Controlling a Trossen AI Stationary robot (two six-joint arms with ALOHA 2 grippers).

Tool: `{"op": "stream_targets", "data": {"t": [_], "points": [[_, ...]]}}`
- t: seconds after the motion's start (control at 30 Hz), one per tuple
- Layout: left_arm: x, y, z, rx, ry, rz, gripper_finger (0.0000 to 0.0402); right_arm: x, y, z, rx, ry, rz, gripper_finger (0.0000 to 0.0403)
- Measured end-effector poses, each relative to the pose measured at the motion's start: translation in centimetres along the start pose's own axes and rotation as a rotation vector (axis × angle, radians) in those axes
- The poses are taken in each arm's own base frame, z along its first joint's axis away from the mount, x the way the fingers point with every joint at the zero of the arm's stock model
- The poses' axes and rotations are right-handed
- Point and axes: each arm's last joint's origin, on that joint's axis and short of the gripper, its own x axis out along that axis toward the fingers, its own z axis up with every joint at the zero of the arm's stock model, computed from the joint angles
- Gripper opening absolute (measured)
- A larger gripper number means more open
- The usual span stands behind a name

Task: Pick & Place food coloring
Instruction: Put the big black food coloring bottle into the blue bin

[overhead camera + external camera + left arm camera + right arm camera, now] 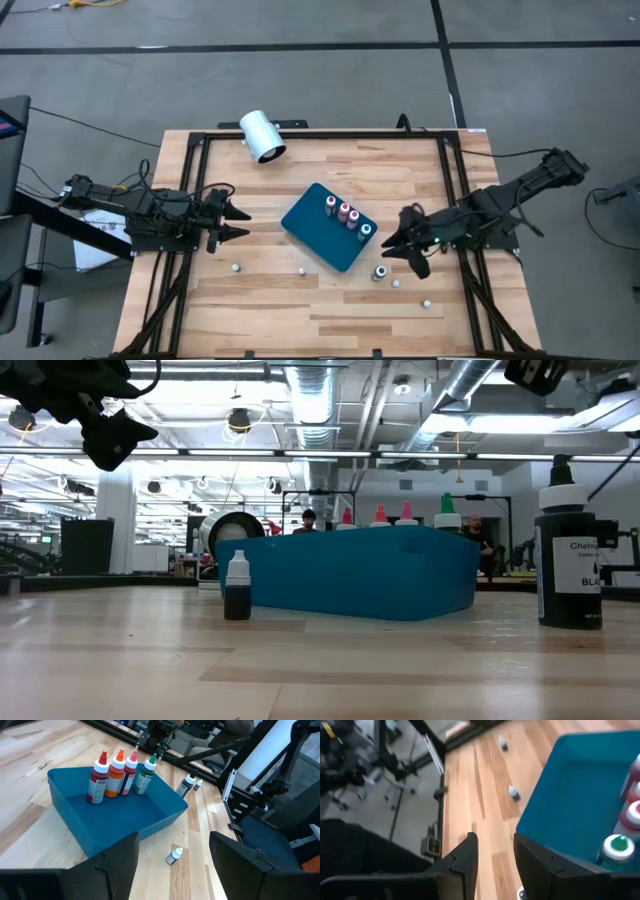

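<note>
Right now the right end effector (393,246) hovers centre-right, fingers parted, grasping nothing; the left end effector (238,222) waits released at centre-left. Four food coloring bottles (347,216) stand in the teal tray (318,243), others scattered on the worktop (260,300)

Your counter (300,310) is pale wood in planks, smooth, with a soft sheen and visible grain. The tray (120,817) looks like teal plastic, matt and even. The bottles (117,775) in it are strongly coloured plastic with smooth coloured caps and paper-like labels. The left gripper (172,857) and right gripper (495,865) have dark matt plastic fingers. The frame (320,134) round the counter is black metal.
</note>
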Motion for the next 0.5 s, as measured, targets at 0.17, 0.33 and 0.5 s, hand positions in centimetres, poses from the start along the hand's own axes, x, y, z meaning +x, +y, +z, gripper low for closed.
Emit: {"op": "stream_targets", "data": {"t": [0.17, 0.33, 0.5], "points": [[0.0, 0.0, 0.0, -0.003, 0.0, 0.0, 0.0233, 1.5, 0.7, 0.2, 0.047, 0.17, -0.042, 0.0114], [0.0, 0.0, 0.0, -0.002, 0.0, 0.0, 0.0233, 2.7, 0.4, -0.6, 0.093, 0.319, -0.177, 0.0114], [0.0, 0.0, 0.0, -0.002, -0.001, -0.001, 0.0233, 3.6, -0.2, -1.5, 0.125, 0.399, -0.27, 0.0114]]}}
